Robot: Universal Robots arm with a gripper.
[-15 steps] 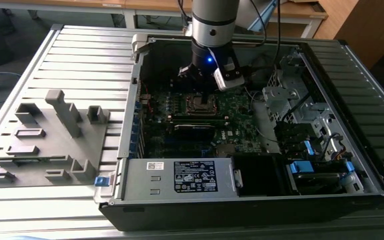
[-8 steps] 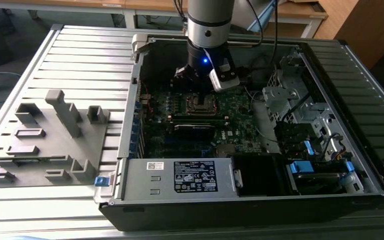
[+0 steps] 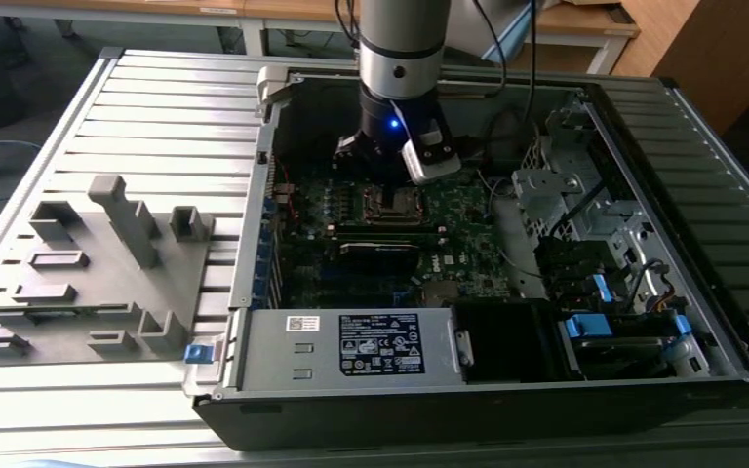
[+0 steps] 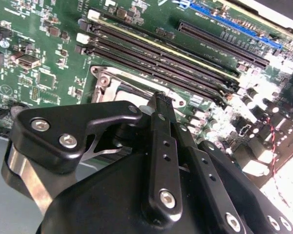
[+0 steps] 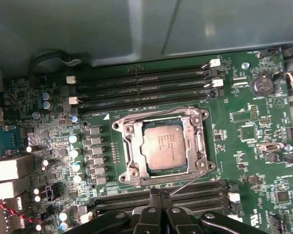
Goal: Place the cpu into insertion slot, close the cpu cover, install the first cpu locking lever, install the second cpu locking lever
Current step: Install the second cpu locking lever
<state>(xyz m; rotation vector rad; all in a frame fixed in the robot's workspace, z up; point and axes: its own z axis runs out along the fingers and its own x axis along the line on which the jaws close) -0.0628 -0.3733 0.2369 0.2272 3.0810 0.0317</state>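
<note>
Plainly found the cpu (image 5: 161, 146) already seated in the insertion slot (image 3: 392, 203), dull metal top facing up, in the first wrist view. Saw the cpu cover (image 5: 198, 141) lying flat around it, the chip showing through the square cut-out. Noted one thin metal lever (image 5: 185, 186) slanting away from the socket's corner toward the gripper, not lying along the frame. Could not tell whether it touched the fingers.

Caught the gripper (image 5: 159, 193) just beside the socket's edge in both wrist views, over the nearer bank of long memory slots (image 5: 185, 195), with the fingertips (image 4: 161, 102) drawn narrow and pressed together. Made out nothing between them.

Spotted the second bank of memory slots (image 5: 141, 85) on the far side of the socket, running parallel to its edge.

Picked out, in the exterior view, the arm (image 3: 401, 58) reaching straight down into the open computer case (image 3: 687, 292), above the green motherboard (image 3: 459, 219). Marked the labelled power supply box (image 3: 348, 346) along the case's near wall, well apart from the socket. Noticed a grey moulded fixture (image 3: 89, 283) on the ribbed table (image 3: 153, 107), off to the exterior view's left of the case.
</note>
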